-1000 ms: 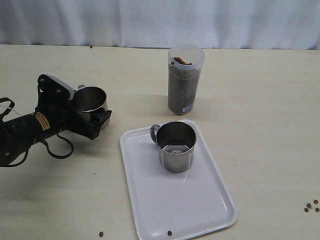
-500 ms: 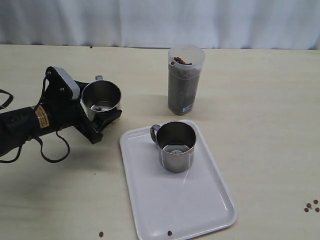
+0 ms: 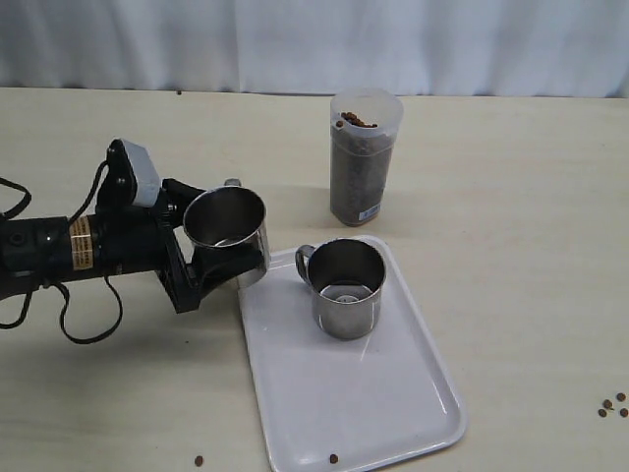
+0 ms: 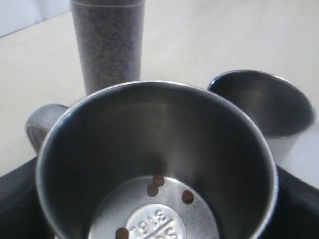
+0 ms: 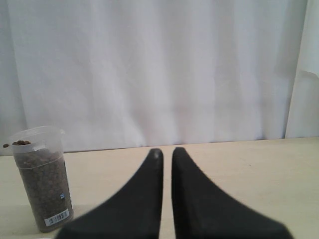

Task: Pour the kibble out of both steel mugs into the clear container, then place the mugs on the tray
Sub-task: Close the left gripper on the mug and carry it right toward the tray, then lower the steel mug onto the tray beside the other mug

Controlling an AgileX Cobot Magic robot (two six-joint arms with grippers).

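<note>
Pouring was still to come: the clear container (image 3: pixel 379 126) held most of the kibble (image 3: pixel 356 182), and one mug (image 3: pixel 346 287) stood on the tray (image 3: pixel 378 418). Your left end effector (image 3: pixel 201 258) gripped the second mug (image 3: pixel 228 228) beside the tray's edge; your right end effector (image 5: pixel 165 152) was closed, empty.

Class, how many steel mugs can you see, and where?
2. One mug stands on the white tray; the other mug is gripped by the left pincer at the tray's rim. None seems hidden.
</note>
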